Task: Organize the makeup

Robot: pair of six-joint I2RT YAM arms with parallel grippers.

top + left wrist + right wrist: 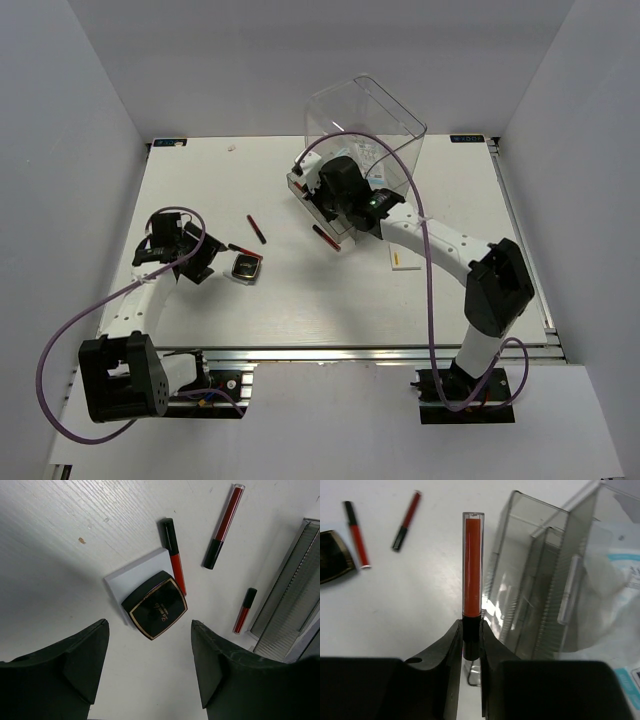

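**Red, black and gold on your white table (200,180)**
Your black compact (155,605) wears a thin gold border (gold script too) atop a pale white box (131,574). The lip glosses (175,555) beside it run red with black caps. The clear-walled tube (472,565) shows orange-red above black, and the case (545,605) is smoky transparent.

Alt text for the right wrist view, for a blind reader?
The right tool grips a red lip gloss tube by its black cap, beside the clear drawer case. Two more red tubes and a black compact corner lie on the white table at upper left.
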